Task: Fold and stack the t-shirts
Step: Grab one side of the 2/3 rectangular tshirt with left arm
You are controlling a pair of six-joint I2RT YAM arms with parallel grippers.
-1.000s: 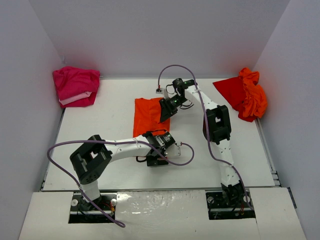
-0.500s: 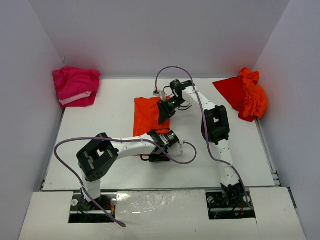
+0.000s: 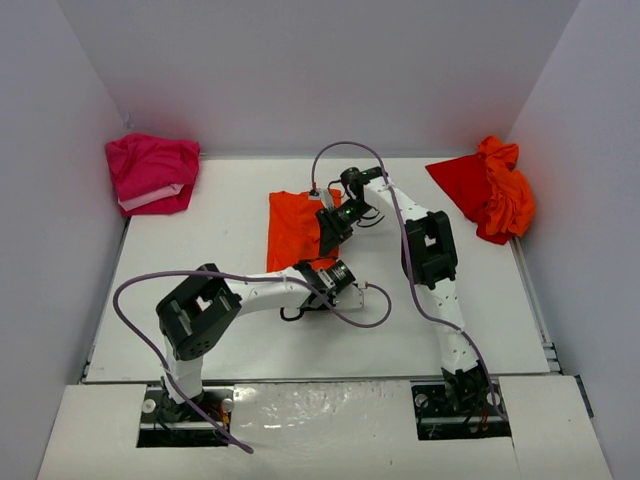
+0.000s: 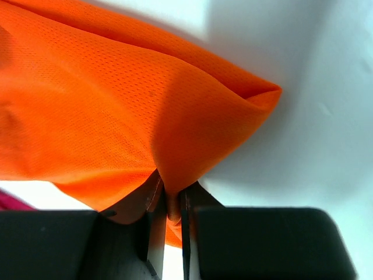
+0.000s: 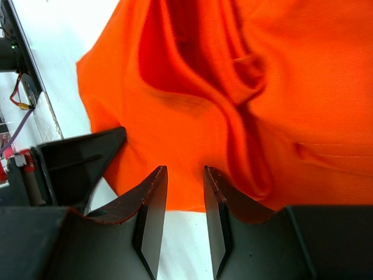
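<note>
An orange t-shirt (image 3: 292,228) lies partly folded at the table's middle. My left gripper (image 3: 308,270) is at its near edge, and the left wrist view shows the gripper (image 4: 172,201) shut on a pinched fold of the orange cloth (image 4: 116,105). My right gripper (image 3: 329,233) hangs over the shirt's right edge. In the right wrist view its jaws (image 5: 185,172) stand a little apart above the hem of the shirt (image 5: 233,87), with nothing held between them. A pink t-shirt (image 3: 150,170) lies folded at the back left.
A red and orange heap of shirts (image 3: 492,186) sits at the back right against the wall. White walls enclose the table on three sides. Purple cables (image 3: 345,300) trail from both arms across the table.
My left gripper has moved in to the orange shirt's near edge and shut on it. The right gripper has drifted slightly left and nearer over the shirt, its jaws unchanged.
</note>
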